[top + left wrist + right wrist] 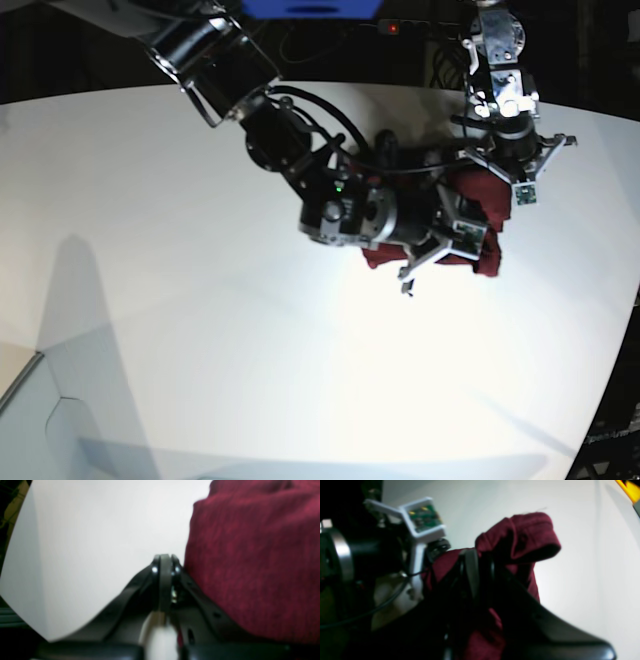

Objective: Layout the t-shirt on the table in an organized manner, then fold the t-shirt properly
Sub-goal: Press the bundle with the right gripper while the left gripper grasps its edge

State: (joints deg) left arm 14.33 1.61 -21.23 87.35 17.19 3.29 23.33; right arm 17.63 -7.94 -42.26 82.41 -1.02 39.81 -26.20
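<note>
Spreading across nearly the whole base view, the table (200,330) is a smooth white sheet with soft grey shadows lying over its left and lower parts. At the lower left corner a narrow strip of paler floor shows past its edge. Along the top the white edge curves against a dark background, where cables and a small red light are visible; at the far right the edge curves down again toward a dark area.

Most of the surface is bare: the whole left half, the front and the lower right hold nothing but shadows.

Right of centre and toward the back, the t-shirt (480,250) sits bunched in a dark red heap, well short of every edge. Both arms meet over it. The right gripper (476,565), coming from the upper left in the base view, has its jaws pressed narrow with red cloth bunched around and between them; a fold of fabric stands up above the fingertips, off the table. The left gripper (165,562), coming down from the top right, has its jaws fully together. In the left wrist view the cloth lies just beside its right finger, touching it at the edge, and no fabric shows between the tips. White table stretches away on the gripper's other side to a curved edge.
</note>
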